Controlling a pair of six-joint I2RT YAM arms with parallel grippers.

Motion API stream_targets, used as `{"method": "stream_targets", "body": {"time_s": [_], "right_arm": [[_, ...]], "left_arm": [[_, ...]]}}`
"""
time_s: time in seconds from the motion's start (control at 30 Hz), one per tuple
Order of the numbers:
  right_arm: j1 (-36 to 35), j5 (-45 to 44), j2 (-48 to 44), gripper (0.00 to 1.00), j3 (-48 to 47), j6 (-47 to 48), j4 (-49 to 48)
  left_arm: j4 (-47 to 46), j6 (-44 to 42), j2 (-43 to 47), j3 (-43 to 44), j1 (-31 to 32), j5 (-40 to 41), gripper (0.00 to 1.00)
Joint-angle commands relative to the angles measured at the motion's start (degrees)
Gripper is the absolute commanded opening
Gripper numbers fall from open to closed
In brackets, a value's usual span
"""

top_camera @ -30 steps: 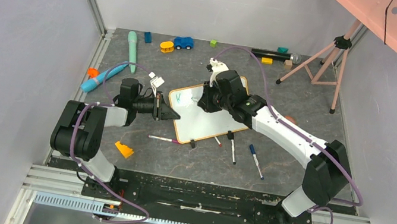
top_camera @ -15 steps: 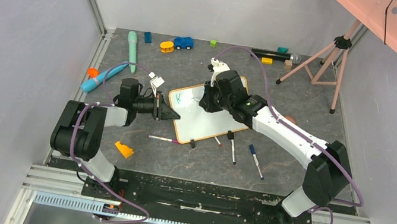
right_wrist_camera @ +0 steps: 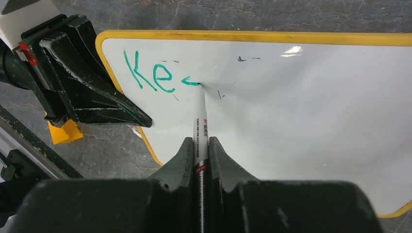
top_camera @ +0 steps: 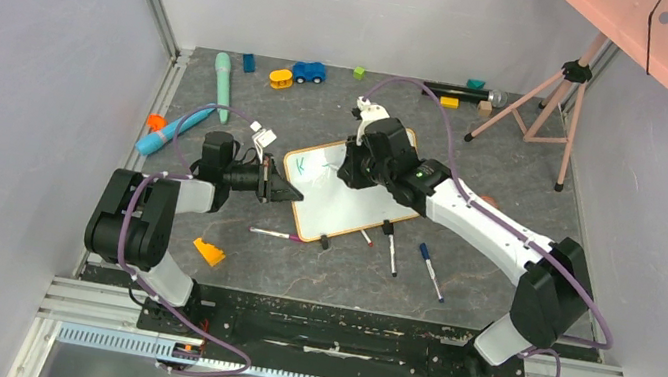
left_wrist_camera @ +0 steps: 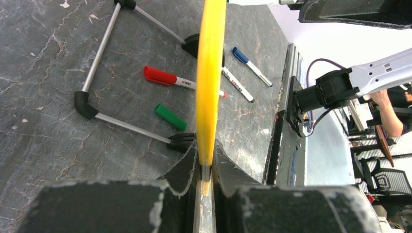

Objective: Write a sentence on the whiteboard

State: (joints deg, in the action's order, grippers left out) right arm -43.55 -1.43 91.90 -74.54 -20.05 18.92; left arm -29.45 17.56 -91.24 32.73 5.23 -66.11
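The whiteboard (top_camera: 348,201) with its orange frame lies mid-table, seen large in the right wrist view (right_wrist_camera: 291,111). My left gripper (top_camera: 294,190) is shut on the board's left edge; the frame (left_wrist_camera: 210,73) runs edge-on between its jaws (left_wrist_camera: 206,162). My right gripper (right_wrist_camera: 198,145) is shut on a white marker (right_wrist_camera: 199,121), tip touching the board. Green writing (right_wrist_camera: 150,74) reads "Ke" with a short stroke of a third letter begun at the tip. In the top view the right gripper (top_camera: 353,173) is over the board's upper left part.
Loose markers lie near the board's front edge: red-capped (left_wrist_camera: 167,77), blue-capped (left_wrist_camera: 250,65), a green cap (left_wrist_camera: 170,117). The board's black clip feet (top_camera: 324,242) stand at the front. Toys (top_camera: 308,71) line the back; a pink tripod (top_camera: 553,92) stands back right; an orange wedge (top_camera: 208,252) lies front left.
My right gripper has shifted slightly to the right along the board with the marker, and more green writing shows behind it. The left arm has not moved.
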Motion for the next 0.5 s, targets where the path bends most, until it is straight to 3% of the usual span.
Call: {"method": "stream_targets", "body": {"time_s": [0.0, 0.47], "right_arm": [[1.35, -4.58, -0.54, 0.0, -1.49, -0.16, -0.11], [1.38, -1.73, 2.34, 0.0, -5.53, 0.75, -0.48]], "left_arm": [[1.39, -0.25, 0.3, 0.5, 0.66, -1.66, 0.02], [1.35, -0.34, 0.47, 0.46, 0.65, -1.57, 0.02]]}}
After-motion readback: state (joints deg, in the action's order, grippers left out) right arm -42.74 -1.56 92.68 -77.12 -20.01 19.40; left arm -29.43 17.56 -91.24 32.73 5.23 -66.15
